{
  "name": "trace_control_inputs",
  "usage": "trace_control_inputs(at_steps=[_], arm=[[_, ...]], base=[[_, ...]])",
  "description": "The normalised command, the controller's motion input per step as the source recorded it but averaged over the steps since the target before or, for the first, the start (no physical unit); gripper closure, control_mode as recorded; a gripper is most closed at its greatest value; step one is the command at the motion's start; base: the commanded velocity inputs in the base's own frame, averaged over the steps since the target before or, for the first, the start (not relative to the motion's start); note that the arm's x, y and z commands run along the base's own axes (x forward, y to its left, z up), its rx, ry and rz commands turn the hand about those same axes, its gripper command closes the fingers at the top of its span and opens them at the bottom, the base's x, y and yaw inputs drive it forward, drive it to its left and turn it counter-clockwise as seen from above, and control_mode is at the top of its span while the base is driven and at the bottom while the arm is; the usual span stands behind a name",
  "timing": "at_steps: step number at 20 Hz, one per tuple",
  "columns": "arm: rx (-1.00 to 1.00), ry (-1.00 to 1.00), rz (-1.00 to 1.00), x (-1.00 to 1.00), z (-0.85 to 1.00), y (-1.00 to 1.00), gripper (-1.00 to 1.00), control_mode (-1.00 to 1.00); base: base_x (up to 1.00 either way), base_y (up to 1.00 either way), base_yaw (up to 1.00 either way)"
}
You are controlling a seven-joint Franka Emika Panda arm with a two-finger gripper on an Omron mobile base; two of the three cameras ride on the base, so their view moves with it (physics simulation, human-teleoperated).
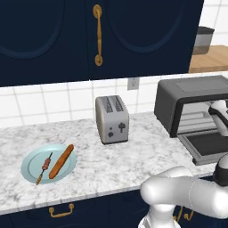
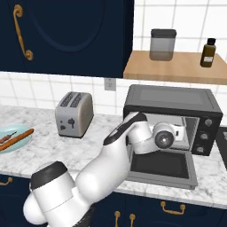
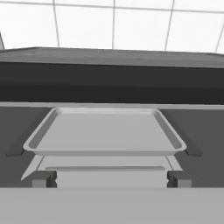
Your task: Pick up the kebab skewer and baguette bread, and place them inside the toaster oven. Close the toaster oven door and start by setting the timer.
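**Open gripper faces the toaster oven; food sits far off on the plate**

The gripper (image 3: 111, 178) hangs in front of the toaster oven (image 2: 172, 108), its two dark fingertips (image 3: 43, 178) spread wide apart with nothing between them. In the hand view the fingertips frame the oven's mouth: a pale grey tray (image 3: 105, 133) sits inside the cavity, straight ahead of the fingers and apart from them. In the right base view the white hand is level with the opening, above the toaster oven door (image 2: 163, 166), which is dropped flat toward the counter edge.

The kebab skewer (image 1: 44, 168) and the baguette bread (image 1: 61, 161) lie well apart from the fingers, at the far left end of the marble counter (image 1: 133, 156). Both rest side by side on a light blue plate (image 1: 31, 162), angled the same way, the skewer on the left of the loaf. A silver two-slot toaster (image 1: 111, 119) stands between the plate and the oven.

The skewer is a thin brown stick with a few dark red-brown chunks at its middle. The baguette is an orange-brown loaf with rounded ends, much thicker than the stick. The oven is a dark boxy appliance with knobs down its right side (image 2: 203, 135)
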Motion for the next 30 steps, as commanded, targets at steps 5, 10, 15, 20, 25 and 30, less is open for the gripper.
trace_control_inputs(at_steps=[5, 10, 15, 20, 25, 30], arm=[[0.00, 0.00, -0.02, 0.23, -0.13, -0.04, -1.00, -1.00], [-0.03, -0.04, 0.00, 0.04, -0.61, 0.00, -1.00, -1.00], [0.00, -0.02, 0.00, 0.31, 0.00, 0.00, -1.00, -1.00], [0.04, 0.00, 0.00, 0.33, 0.20, -0.08, -1.00, -1.00], [0.01, 0.00, 0.00, 0.24, 0.08, -0.06, -1.00, -1.00], [0.00, 0.00, 0.00, 0.23, -0.05, 0.00, -1.00, -1.00]], base=[[0.00, 0.00, 0.00], [0.00, 0.00, 0.00], [0.00, 0.00, 0.00], [0.00, 0.00, 0.00], [0.00, 0.00, 0.00], [0.00, 0.00, 0.00]])
